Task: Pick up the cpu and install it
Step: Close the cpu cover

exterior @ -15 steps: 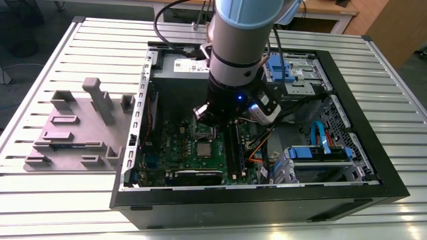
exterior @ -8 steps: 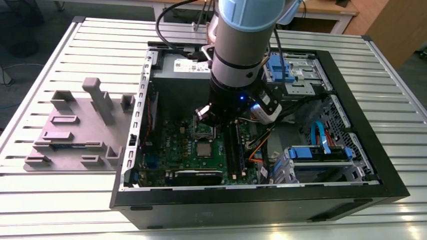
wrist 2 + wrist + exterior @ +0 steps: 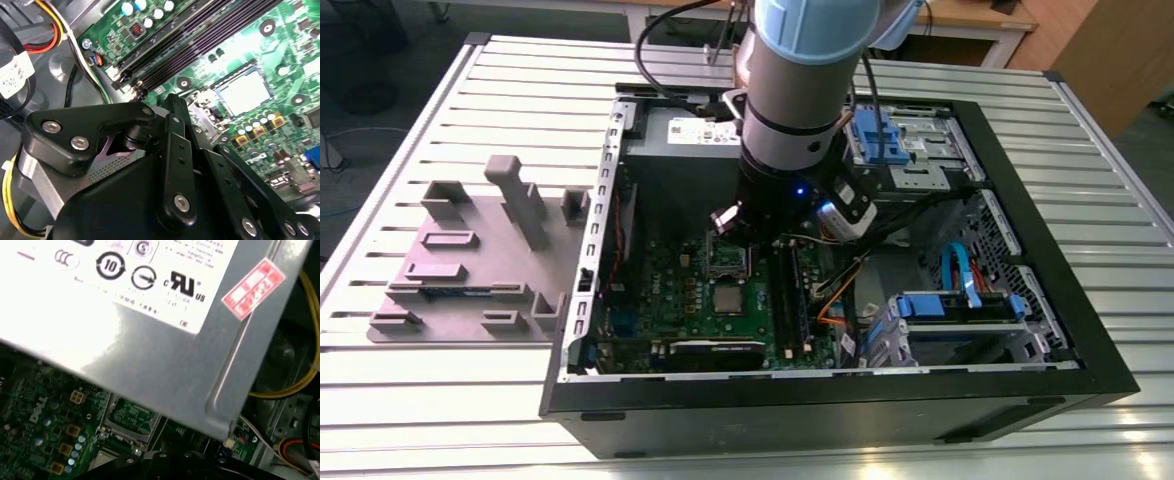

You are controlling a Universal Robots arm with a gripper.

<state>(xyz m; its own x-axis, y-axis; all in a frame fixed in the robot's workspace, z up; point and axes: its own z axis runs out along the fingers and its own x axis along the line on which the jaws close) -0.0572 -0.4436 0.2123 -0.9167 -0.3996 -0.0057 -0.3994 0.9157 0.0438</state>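
The cpu [image 3: 724, 297] lies flat on the green board [image 3: 670, 292], silvery top up, inside the socket; the hinged metal frame [image 3: 727, 257] is swung open and sits between the cpu and my tool [image 3: 174, 115]; the tool hangs over the board just short of the frame and clear of the cpu, and it is clenched on nothing; the black memory slots [image 3: 200, 35] run alongside it; the grey box with the white label [image 3: 165, 365] stands close behind the tool; all of this sits inside the open black case [image 3: 854, 400] on the slatted table [image 3: 494, 80].
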